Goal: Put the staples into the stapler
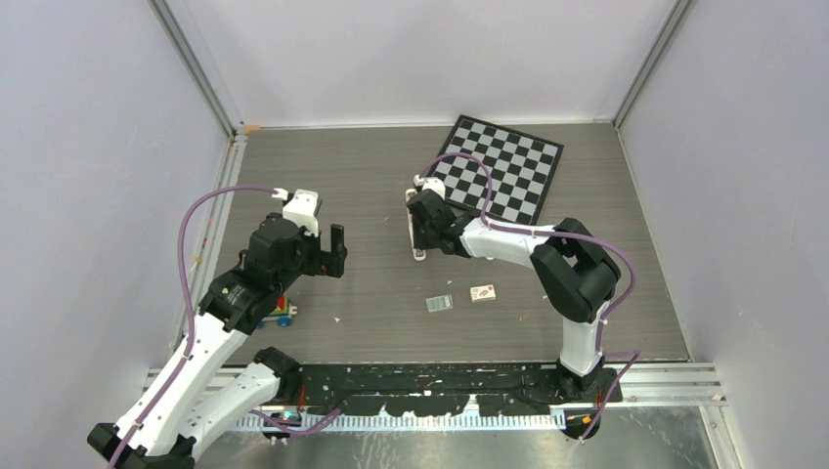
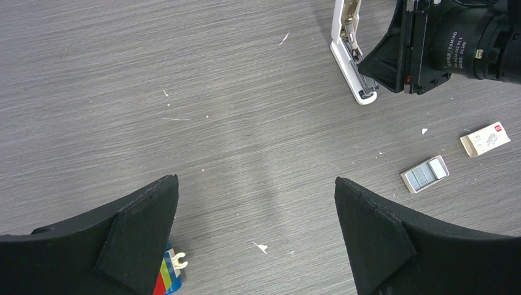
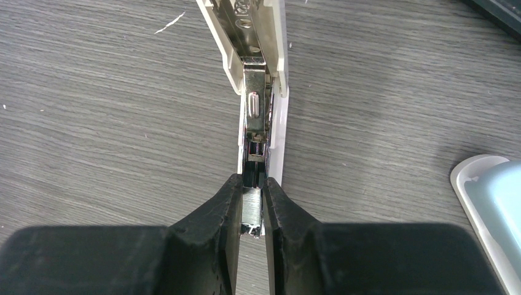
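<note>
The white stapler (image 1: pixel 418 239) lies open on the table, its metal channel (image 3: pixel 257 104) bared. My right gripper (image 3: pixel 252 181) is shut on a small silvery block of staples (image 3: pixel 250 212), held at the near end of that channel. From above, the right gripper (image 1: pixel 422 227) sits right over the stapler. A small grey tray with more staples (image 2: pixel 424 174) and the white cardboard box with a reddish mark (image 2: pixel 485 138) lie nearer the front, also seen from above as tray (image 1: pixel 439 303) and box (image 1: pixel 482 292). My left gripper (image 2: pixel 256 181) is wide open and empty, above bare table left of the stapler (image 2: pixel 350 55).
A coloured toy brick (image 1: pixel 283 313) lies under the left arm and shows at the left finger (image 2: pixel 169 273). A chequered board (image 1: pixel 503 168) lies at the back right. A pale rounded object (image 3: pixel 491 203) shows at the right edge of the right wrist view.
</note>
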### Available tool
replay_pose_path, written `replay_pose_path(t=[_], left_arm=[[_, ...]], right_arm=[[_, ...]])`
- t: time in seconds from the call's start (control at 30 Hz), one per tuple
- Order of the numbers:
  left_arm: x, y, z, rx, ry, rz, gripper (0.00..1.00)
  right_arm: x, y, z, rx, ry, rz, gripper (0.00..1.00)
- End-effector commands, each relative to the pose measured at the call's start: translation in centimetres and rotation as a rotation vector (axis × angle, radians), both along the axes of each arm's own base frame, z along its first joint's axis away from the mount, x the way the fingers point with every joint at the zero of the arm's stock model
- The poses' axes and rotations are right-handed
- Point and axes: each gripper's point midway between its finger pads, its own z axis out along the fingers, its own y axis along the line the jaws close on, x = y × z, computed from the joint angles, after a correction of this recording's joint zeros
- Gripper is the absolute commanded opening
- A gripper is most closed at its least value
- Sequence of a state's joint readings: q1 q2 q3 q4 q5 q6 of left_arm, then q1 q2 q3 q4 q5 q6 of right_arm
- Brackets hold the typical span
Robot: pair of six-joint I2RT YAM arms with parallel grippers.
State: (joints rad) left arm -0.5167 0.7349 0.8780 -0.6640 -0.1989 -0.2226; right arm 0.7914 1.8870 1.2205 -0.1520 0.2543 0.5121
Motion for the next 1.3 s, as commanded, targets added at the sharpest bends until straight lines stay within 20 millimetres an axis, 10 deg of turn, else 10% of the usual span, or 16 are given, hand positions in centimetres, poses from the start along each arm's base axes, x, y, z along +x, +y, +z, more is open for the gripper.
replay_pose_path(t=[0.0, 0.47, 0.77, 1.07, 1.27], left_arm=[[0.3, 0.3, 0.4, 0.009, -0.027, 0.005, 1.00], [0.5, 0.6, 0.4, 0.018, -0.030, 0.024, 1.00], [2.8, -3.8, 0.7, -0.146, 0.096, 0.001, 0.97], [10.0, -7.0, -0.5, -0.437, 0.211, 0.078, 0.81], [15.5, -8.4, -1.8, -0.502, 0.180, 0.144, 0.65]], right_arm=[[0.6, 0.2, 0.6, -0.005, -0.045, -0.010, 0.27], [0.6, -0.1, 4.5, 0.033, -0.085, -0.026, 0.46], [-0.1, -2.7, 6.6, 0.009, -0.139, -0.072, 0.99], [-1.0, -6.2, 6.4, -0.065, -0.121, -0.076, 1.00], [-2.2, -4.6, 6.1, 0.024, -0.112, 0.029, 0.89]])
